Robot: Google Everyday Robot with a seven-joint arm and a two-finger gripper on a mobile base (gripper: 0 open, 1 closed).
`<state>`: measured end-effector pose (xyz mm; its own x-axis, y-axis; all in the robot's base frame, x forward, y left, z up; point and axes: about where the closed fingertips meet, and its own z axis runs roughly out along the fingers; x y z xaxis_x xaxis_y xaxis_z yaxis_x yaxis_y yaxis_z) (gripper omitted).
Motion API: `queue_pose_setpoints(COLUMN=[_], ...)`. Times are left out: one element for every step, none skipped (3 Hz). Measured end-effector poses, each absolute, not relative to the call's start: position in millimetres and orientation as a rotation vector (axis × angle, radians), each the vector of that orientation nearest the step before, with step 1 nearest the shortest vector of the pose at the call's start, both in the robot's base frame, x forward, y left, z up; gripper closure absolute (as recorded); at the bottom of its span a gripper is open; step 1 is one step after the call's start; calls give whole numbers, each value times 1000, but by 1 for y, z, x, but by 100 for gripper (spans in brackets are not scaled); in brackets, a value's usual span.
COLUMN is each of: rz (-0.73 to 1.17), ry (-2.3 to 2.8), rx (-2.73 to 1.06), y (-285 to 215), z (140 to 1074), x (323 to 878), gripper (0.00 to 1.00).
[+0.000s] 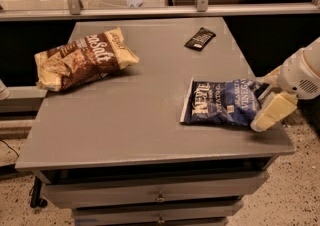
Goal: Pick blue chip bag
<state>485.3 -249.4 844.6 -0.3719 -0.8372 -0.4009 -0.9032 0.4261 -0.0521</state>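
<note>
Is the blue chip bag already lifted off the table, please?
No, the blue chip bag lies flat on the table, with the gripper at its right end.

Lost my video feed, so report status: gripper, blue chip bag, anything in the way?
Gripper low at right end of blue chip bag, by right edge of table. Bag flat, not lifted. Sea Salt bag and black snack well clear.

A dark navy-blue crinkly chip bag (pixel 222 102) with white lettering and white-edged seams lies on a flat grey counter (pixel 150 125). At that bag's right end is the robot's cream-and-white hand (pixel 261 104). Left of the navy bag lies a brown-and-cream chip bag (pixel 82 60) with pale lettering; beyond it, a small glossy black wrapped snack (pixel 200 39).
</note>
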Motion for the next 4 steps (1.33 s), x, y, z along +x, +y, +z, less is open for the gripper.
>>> queue_pose_setpoints(rz=[391, 468, 508, 531], ry=[2350, 2368, 2370, 2322], rx=[-1394, -1336, -1293, -1247], y=[-246, -243, -242, -240], z=[833, 829, 836, 864], x=[485, 484, 488, 493], gripper=[41, 64, 88, 100])
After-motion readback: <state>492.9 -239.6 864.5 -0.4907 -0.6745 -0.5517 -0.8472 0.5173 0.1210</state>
